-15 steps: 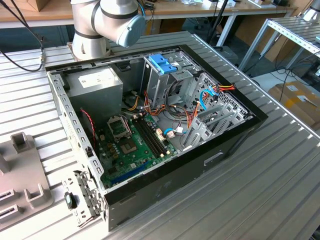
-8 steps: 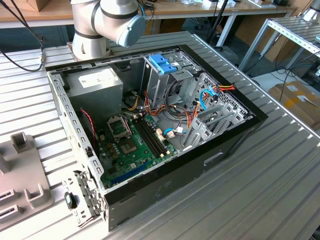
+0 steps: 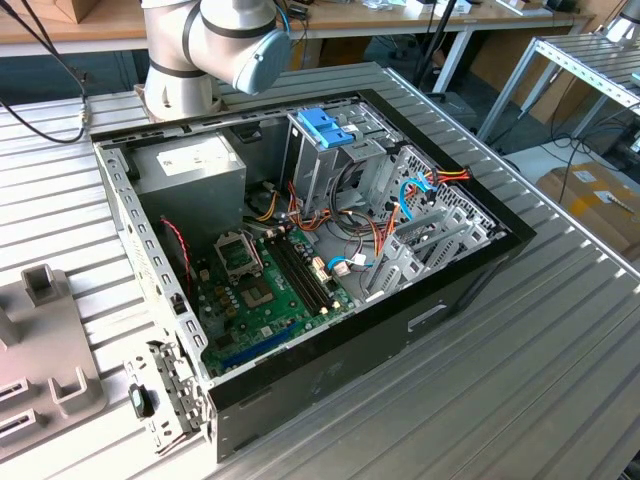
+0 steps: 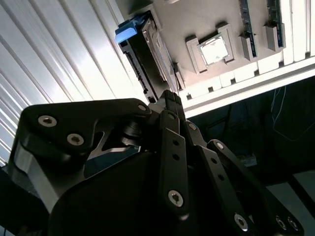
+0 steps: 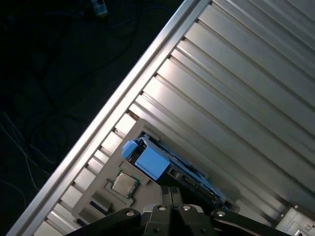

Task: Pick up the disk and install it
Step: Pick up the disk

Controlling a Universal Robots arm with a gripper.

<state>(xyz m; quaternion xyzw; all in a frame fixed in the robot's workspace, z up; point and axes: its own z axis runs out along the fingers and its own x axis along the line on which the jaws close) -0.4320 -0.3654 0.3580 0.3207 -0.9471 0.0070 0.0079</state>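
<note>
The disk [image 4: 143, 58] stands on edge in a grey holder plate [image 4: 197, 19], with its light-blue carrier end [image 4: 126, 31] showing. In the first wrist view the disk [image 5: 153, 163] lies just beyond my black fingertips. My gripper [image 4: 170, 96] hangs close over the disk's near end; its fingers are pressed together with no gap and nothing between them. In the first wrist view the gripper [image 5: 172, 191] sits over the disk's long edge. The open computer case [image 3: 470, 285] lies on the table in the exterior view, its metal drive cage [image 3: 320, 165] topped by a blue latch.
A processor chip [image 5: 124, 183] rests in a pocket of the holder plate beside the disk. The ribbed aluminium table [image 5: 236, 83] ends at a rail [image 5: 113, 113], with dark floor and cables beyond. The arm's base [image 3: 185, 60] stands behind the case.
</note>
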